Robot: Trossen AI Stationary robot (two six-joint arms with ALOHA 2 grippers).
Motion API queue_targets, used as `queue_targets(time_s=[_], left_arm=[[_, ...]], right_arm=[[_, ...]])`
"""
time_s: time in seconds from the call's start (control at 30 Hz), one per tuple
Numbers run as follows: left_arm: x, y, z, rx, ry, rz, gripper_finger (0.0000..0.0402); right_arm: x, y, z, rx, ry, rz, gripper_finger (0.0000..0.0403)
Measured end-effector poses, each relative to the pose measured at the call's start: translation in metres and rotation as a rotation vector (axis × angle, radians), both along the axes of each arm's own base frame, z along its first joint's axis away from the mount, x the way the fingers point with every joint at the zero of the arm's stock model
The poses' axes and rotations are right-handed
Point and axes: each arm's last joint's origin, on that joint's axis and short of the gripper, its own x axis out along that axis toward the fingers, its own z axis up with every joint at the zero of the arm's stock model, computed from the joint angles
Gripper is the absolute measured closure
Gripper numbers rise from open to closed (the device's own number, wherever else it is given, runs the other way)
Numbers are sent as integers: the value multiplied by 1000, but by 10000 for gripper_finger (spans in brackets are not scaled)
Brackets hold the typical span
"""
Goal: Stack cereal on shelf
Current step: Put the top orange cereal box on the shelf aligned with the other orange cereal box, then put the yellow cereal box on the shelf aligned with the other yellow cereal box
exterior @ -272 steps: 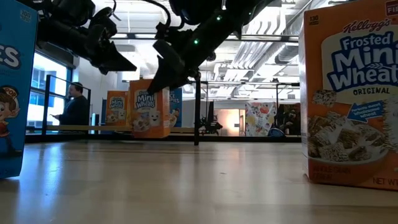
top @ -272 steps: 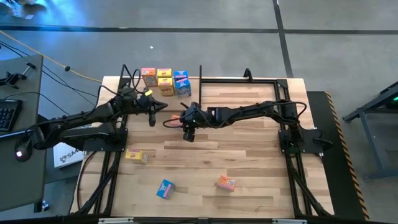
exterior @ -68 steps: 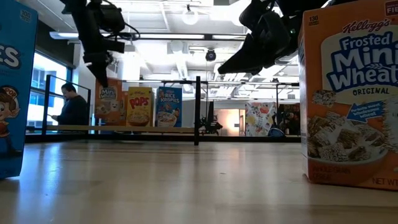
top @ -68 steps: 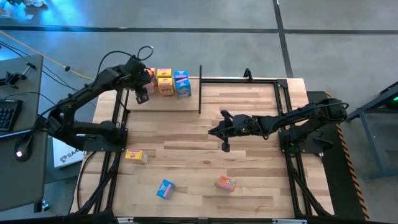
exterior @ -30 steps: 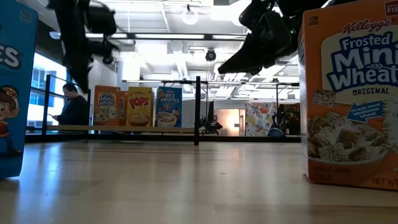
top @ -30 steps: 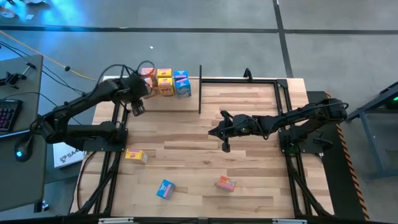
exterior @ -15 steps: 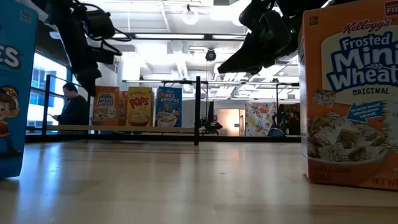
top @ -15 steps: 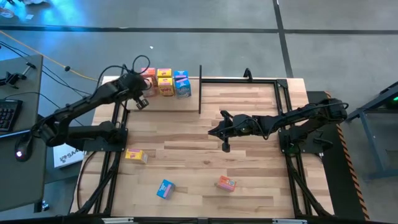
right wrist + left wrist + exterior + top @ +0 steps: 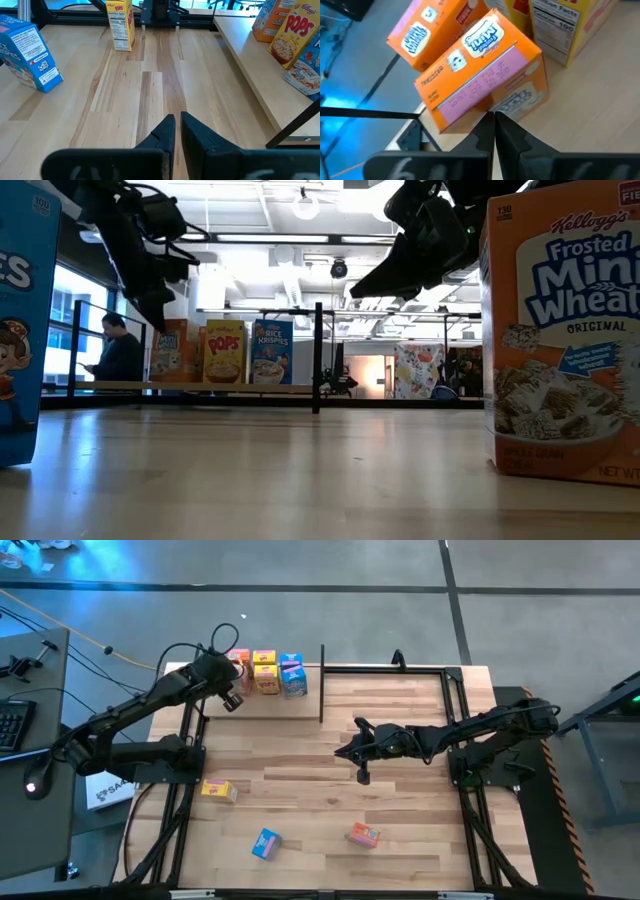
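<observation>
- The left gripper [image 9: 232, 701], fingers pressed together (holding nothing), is hovering beside the orange-pink cardboard cereal boxes [image 9: 485, 75] on the pale wooden shelf board [image 9: 262, 703].
- The right gripper [image 9: 363, 776], fingers together, is waiting mid-table.

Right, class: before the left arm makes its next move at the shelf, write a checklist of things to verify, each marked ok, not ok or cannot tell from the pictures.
1. left gripper empty, fingers shut: ok.
2. Left gripper clear of the orange-pink box directly ahead of it: cannot tell, the fingertips look very close.
3. Orange-pink box squarely upright on the shelf: cannot tell; the wrist view shows it at an angle.
4. yellow box and blue box standing upright on the shelf: ok.
5. right gripper shut, parked over mid-table away from the shelf: ok.
6. All boxes shelved: not ok; three loose boxes lie on the tabletop.
</observation>
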Motion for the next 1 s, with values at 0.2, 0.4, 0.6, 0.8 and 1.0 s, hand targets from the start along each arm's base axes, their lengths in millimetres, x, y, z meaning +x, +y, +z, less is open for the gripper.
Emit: queue_targets(time_s=[0.2,0.4,0.6,0.8,1.0], left_arm=[[0,-5,0,-90,-99,-27,399],[9,2,-5,-66,-191,-67,399],[11,4,-8,-47,-194,-72,399],[11,-12,18,-140,-250,-171,400],[19,-53,44,-340,-286,-362,398]], right_arm=[[0,0,0,0,-3,0,387],[0,0,0,0,-3,0,387],[0,0,0,0,-3,0,387],[0,0,0,-1,-3,0,387],[0,0,0,-8,-4,3,387]])
